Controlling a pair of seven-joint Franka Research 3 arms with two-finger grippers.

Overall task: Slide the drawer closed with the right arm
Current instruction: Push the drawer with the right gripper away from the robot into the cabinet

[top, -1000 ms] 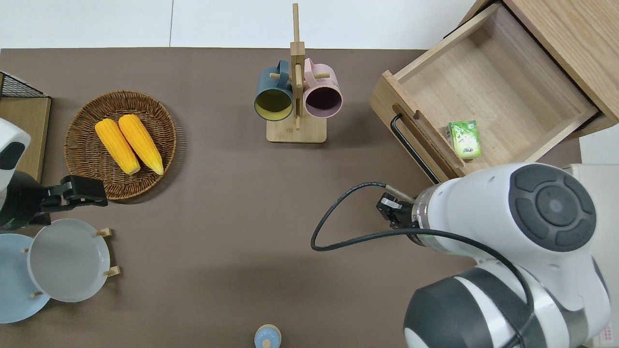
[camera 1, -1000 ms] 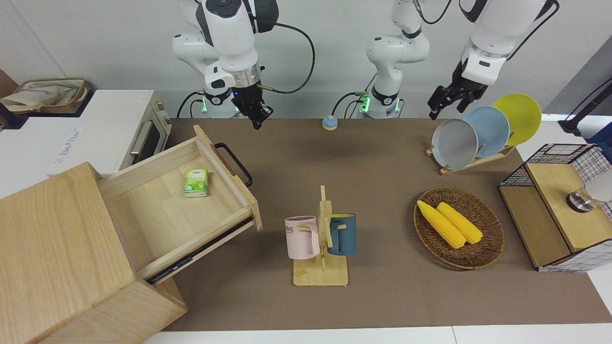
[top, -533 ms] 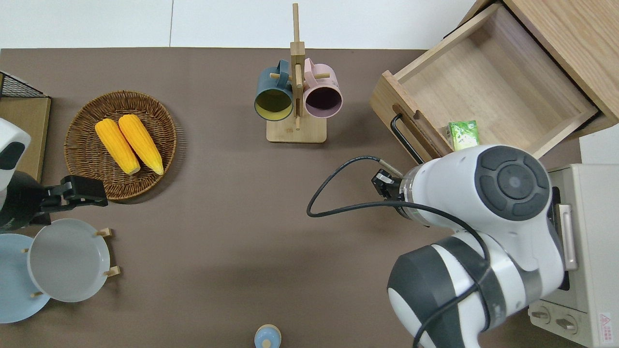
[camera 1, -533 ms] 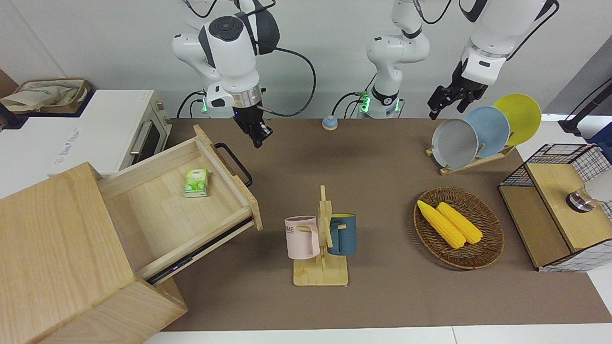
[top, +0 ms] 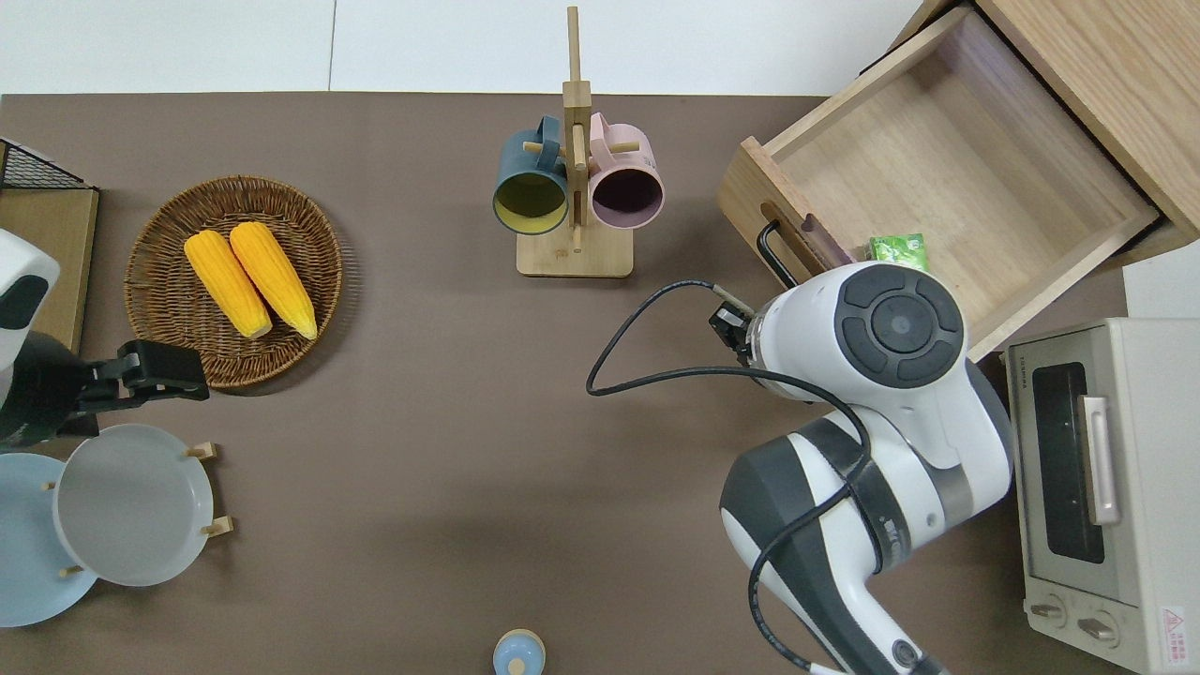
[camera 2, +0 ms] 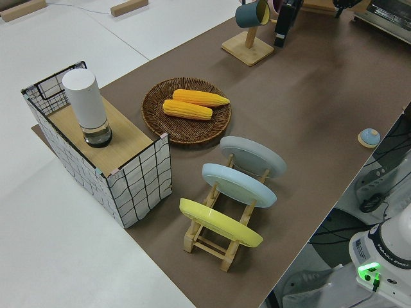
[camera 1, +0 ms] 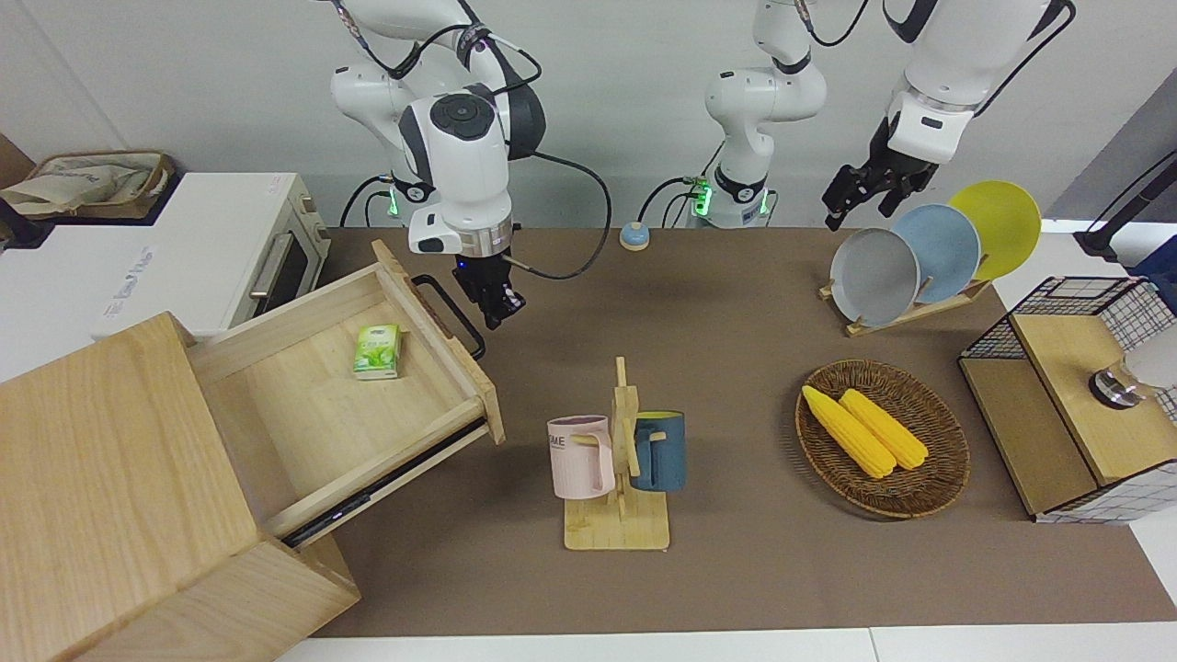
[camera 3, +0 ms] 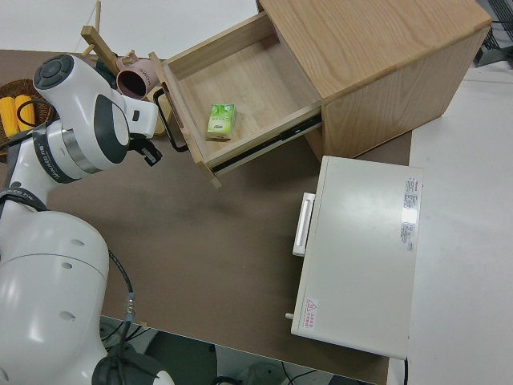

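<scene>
Bright, even overhead light — soft shadows on the table (camera 1: 736, 368), sharp throughout, no glare.

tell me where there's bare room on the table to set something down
Bare mat lies between the mug rack, the plate rack and the blue button. It is crowded around the open drawer, where the right gripper hangs beside the handle.

The drawer (camera 1: 349, 368) stands pulled out of the cabinet (camera 1: 119, 478), its black handle (camera 1: 451, 317) facing open brown table (camera 1: 736, 570); the right hand (camera 1: 497, 308) hangs just beside that handle. The nearest obstacle on the handle side is the mug rack (camera 1: 618, 460), apart from the drawer front with bare table between. The toaster oven (top: 1092, 487) stands close beside the drawer, nearer to the robots.
</scene>
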